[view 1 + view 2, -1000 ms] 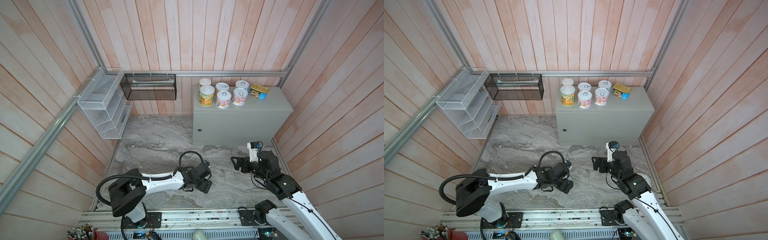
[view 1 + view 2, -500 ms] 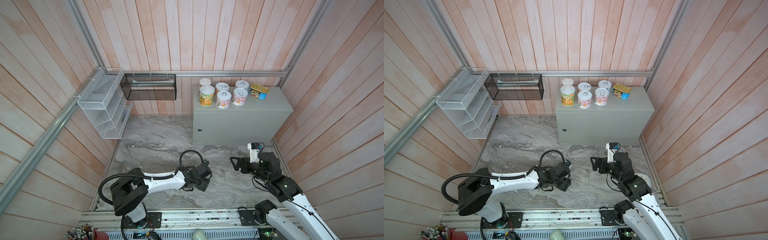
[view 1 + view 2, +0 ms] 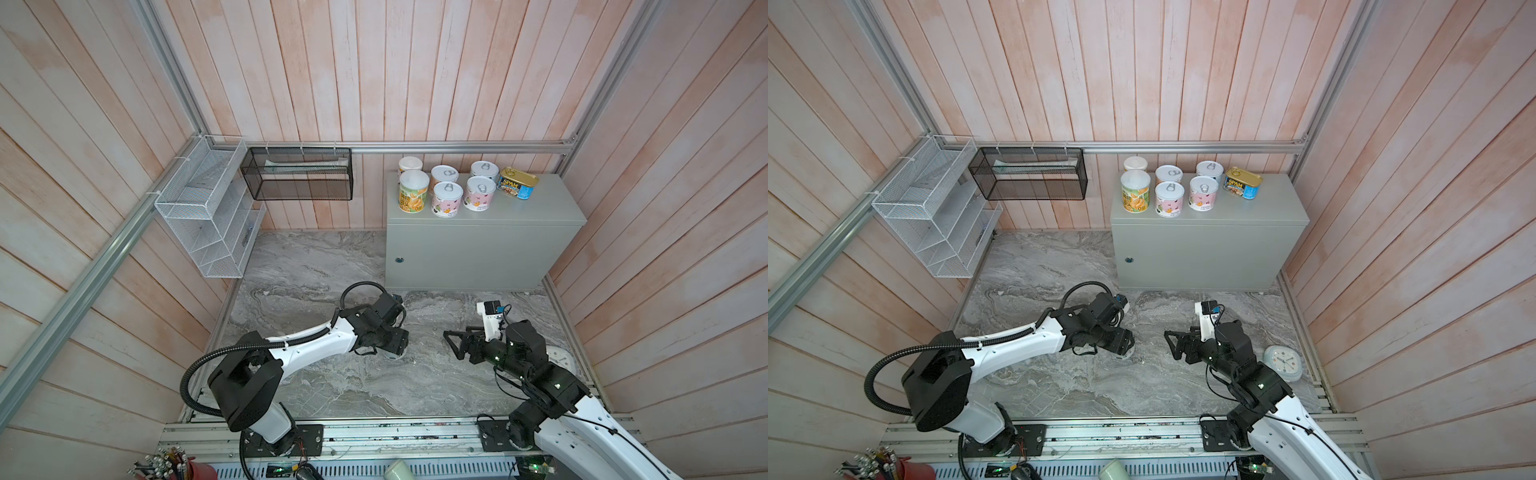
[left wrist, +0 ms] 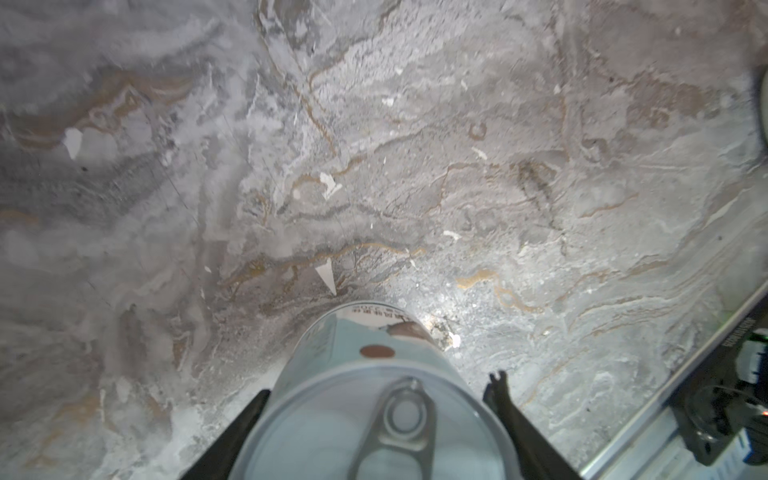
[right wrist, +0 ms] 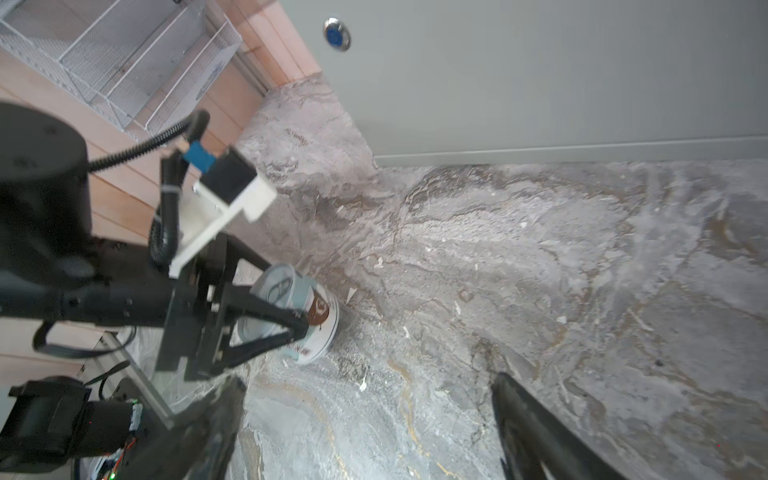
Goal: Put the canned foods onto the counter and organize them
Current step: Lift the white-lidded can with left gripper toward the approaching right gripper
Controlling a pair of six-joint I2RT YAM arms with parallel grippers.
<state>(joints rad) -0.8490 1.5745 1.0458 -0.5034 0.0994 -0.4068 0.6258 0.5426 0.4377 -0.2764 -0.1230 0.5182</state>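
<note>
— What is seen at the middle of the view?
— A pale blue can (image 5: 282, 286) with a pull-tab lid is clasped by the left gripper (image 5: 286, 297). One black finger is pressed across its near side, and the other is laid against its far side.
— What is found under it?
— The marble-patterned surface (image 5: 540, 257), over which small white flecks are scattered.
— What is shown behind?
— The grey front of the counter (image 5: 540, 75) with its round lock (image 5: 336, 34). A white wire rack (image 5: 124, 54) is hung on the pink boards.
— And the right gripper (image 5: 365, 380)?
— Its fingers (image 5: 528, 424) are spread wide, and the marbled surface is seen between them.
</note>
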